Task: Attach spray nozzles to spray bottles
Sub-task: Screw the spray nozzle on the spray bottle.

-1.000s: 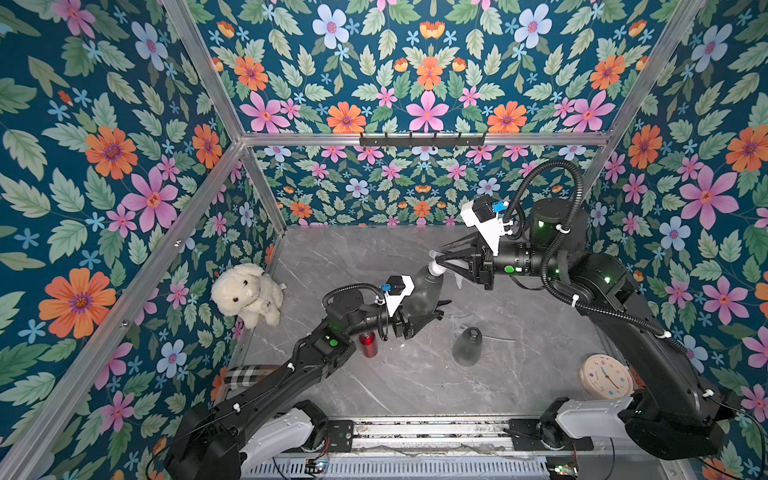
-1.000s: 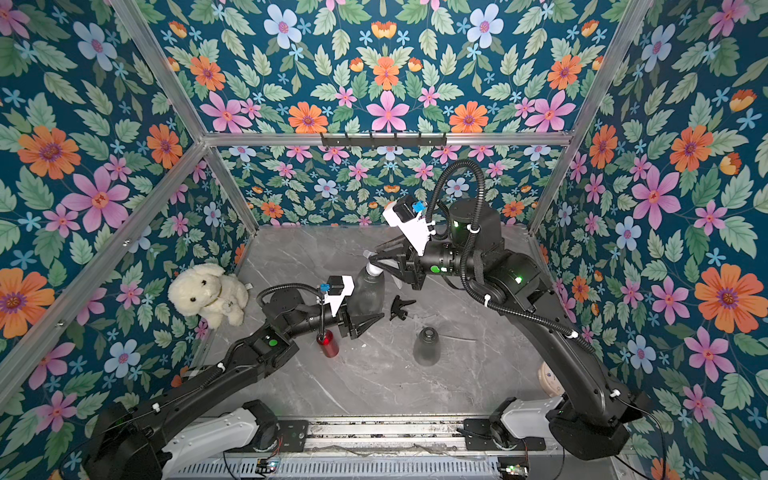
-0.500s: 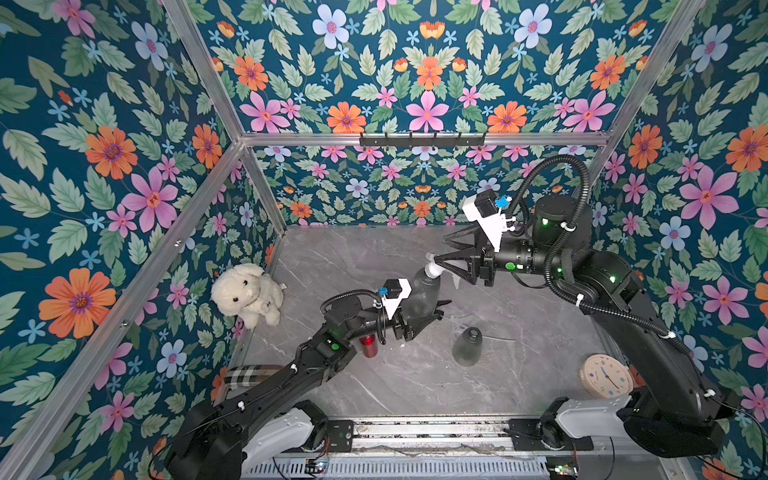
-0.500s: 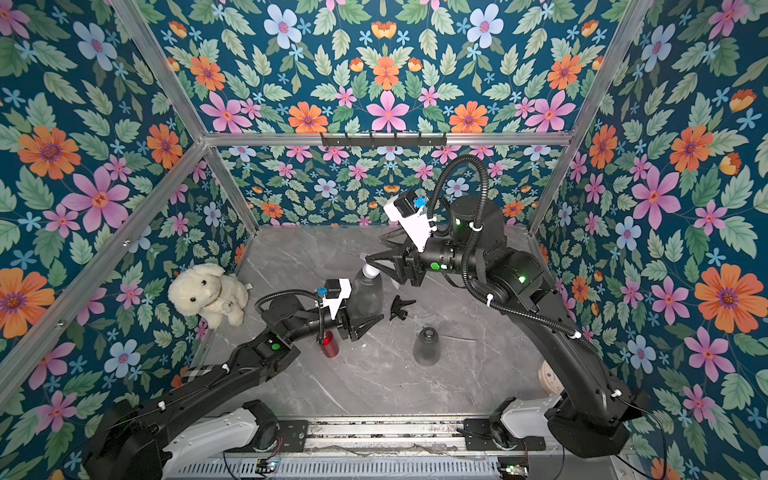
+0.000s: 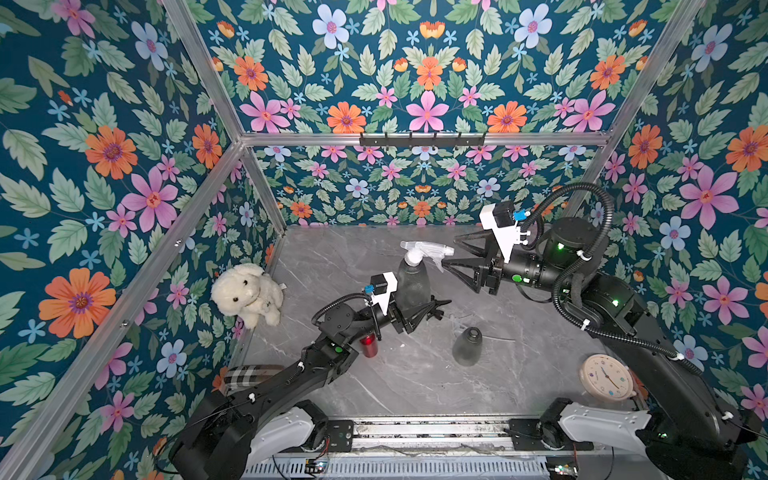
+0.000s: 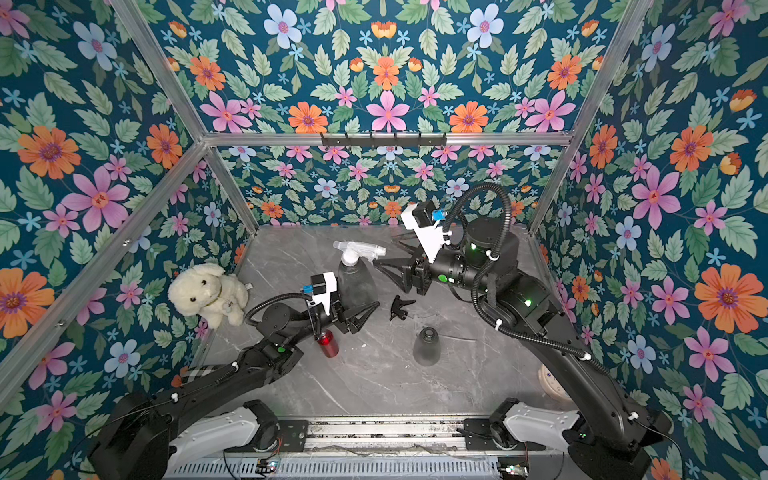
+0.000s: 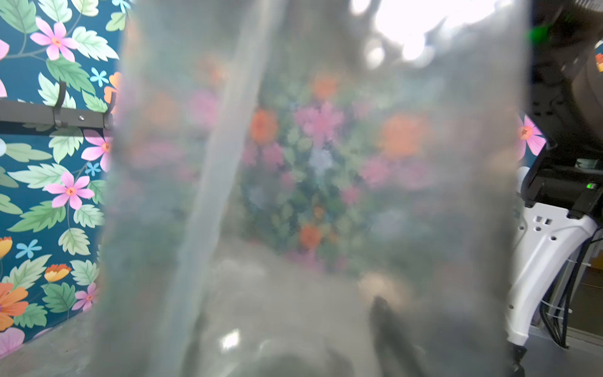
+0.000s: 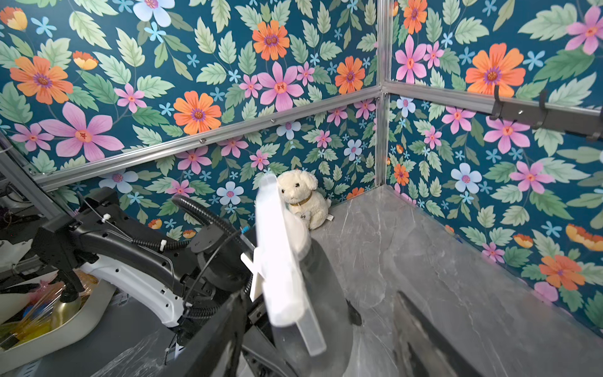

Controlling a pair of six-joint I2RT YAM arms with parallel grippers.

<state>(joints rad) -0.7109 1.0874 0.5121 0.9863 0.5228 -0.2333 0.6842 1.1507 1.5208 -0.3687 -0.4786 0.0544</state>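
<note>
Steadying a smoky-grey spray bottle [image 5: 411,278] upright above the table [image 5: 415,386], the left gripper [image 5: 428,309] has its jaws closed round the lower body. The right gripper [image 5: 452,252] hovers level with that bottle's top, jaws spread wide and holding nothing, the spout between them untouched. Near the held bottle, toward the robot's base on the right arm's side, a second grey bottle [image 5: 467,345] stands with its neck bare. On the held bottle's other side, partly under the left arm, the smaller red bottle [image 5: 369,344] is also uncapped. A whitish trigger nozzle [image 5: 424,249] sits on the held bottle's neck, its dip tube [image 7: 212,163] running down inside; whether it is screwed tight cannot be told. A black nozzle [image 6: 401,306] lies on the table below the held bottle. One of three pairings looks done and two remain; the third nozzle cannot be clearly made out.
</note>
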